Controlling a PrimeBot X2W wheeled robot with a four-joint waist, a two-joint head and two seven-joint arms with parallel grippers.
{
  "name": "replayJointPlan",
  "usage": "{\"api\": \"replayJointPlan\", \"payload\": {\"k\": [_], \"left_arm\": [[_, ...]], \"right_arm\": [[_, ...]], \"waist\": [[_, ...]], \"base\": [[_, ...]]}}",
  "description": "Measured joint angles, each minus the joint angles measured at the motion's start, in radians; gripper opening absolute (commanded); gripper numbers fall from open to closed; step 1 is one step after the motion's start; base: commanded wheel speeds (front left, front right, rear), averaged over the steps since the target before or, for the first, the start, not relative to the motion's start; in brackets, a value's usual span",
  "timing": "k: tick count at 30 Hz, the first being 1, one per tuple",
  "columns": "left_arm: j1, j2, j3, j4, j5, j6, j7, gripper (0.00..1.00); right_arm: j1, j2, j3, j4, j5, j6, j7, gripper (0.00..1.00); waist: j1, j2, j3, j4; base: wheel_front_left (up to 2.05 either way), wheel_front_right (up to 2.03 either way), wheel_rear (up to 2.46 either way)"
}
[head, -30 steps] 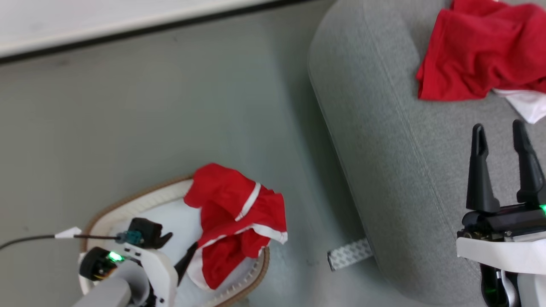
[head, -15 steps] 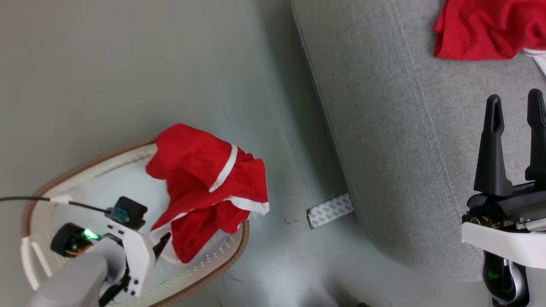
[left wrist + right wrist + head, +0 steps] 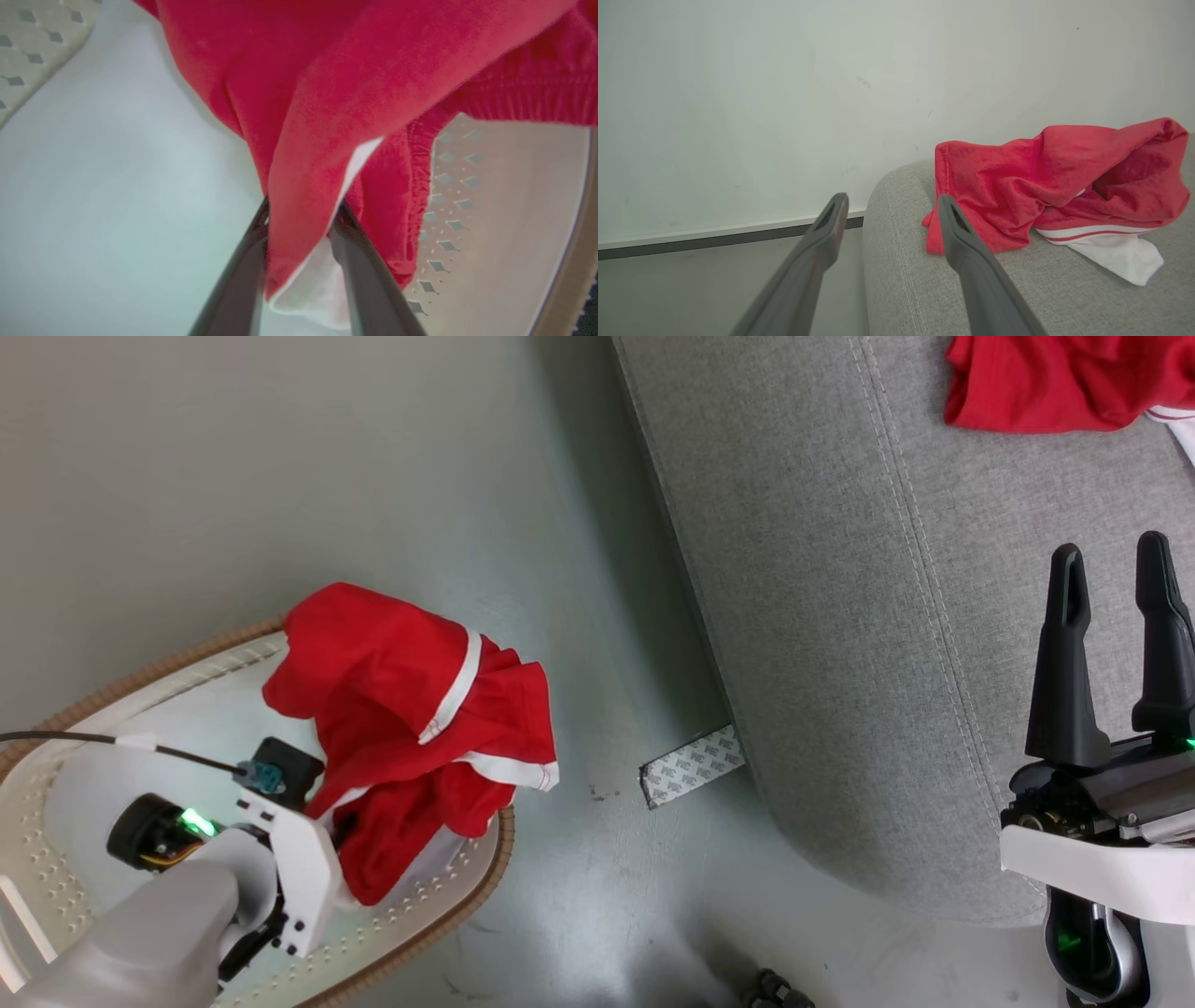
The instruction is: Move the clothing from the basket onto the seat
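The left pincer [image 3: 303, 212] was closing around a fold of the red clothing [image 3: 401, 709]. In the left wrist view its two dark fingers [image 3: 233, 289] stood apart, with the red cloth and a bit of white cloth between them. The clothing was bunched up in a heap, with white stripes across it. It sat over the side of the basket [image 3: 439, 896] that was nearest the sofa [image 3: 840, 663]. One corner of it reached out past the brown rim. Whether it touched the rim could not be told.

The basket was white with little holes. It stood on the grey floor [image 3: 280, 476], near the sofa's long edge but apart from it. A thin black cable [image 3: 75, 737] ran over the basket's far rim to the left arm.

The right pincer [image 3: 1111, 553] was released, with its two fingers apart. It hung above the sofa's seat. A second red piece [image 3: 1036, 383] lay farther along the sofa, well apart from the right pincer. In the right wrist view this piece was crumpled and lay a little way in from the sofa's rounded edge. A white part [image 3: 1115, 254] with a thin red stripe stuck out from under it onto the grey fabric.

A small grey-and-white strip [image 3: 691, 767] lay flat on the floor, with one end at the foot of the sofa's long edge. In the right wrist view a pale wall [image 3: 784, 93] stood behind the sofa, with a skirting board [image 3: 714, 235] along the floor.
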Motion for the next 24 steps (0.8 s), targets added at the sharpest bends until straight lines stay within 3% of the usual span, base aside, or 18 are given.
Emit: {"api": "replayJointPlan", "payload": {"k": [11,24], "left_arm": [[0.024,-0.044,-0.028,0.009,-0.068,0.0,-0.09,0.0],[0.097,-0.187,-0.03,-0.067,-0.103,0.0,-0.213,0.0]], "right_arm": [[-0.013,0.001,-0.006,0.038,-0.026,0.0,0.0,1.0],[0.026,0.003,-0.035,0.158,-0.123,0.0,0.0,1.0]], "waist": [[-0.0001,0.0,-0.083,0.026],[-0.0002,0.0,-0.366,0.135]], "base": [[0.0,0.0,0.0],[0.0,0.0,0.0]]}}
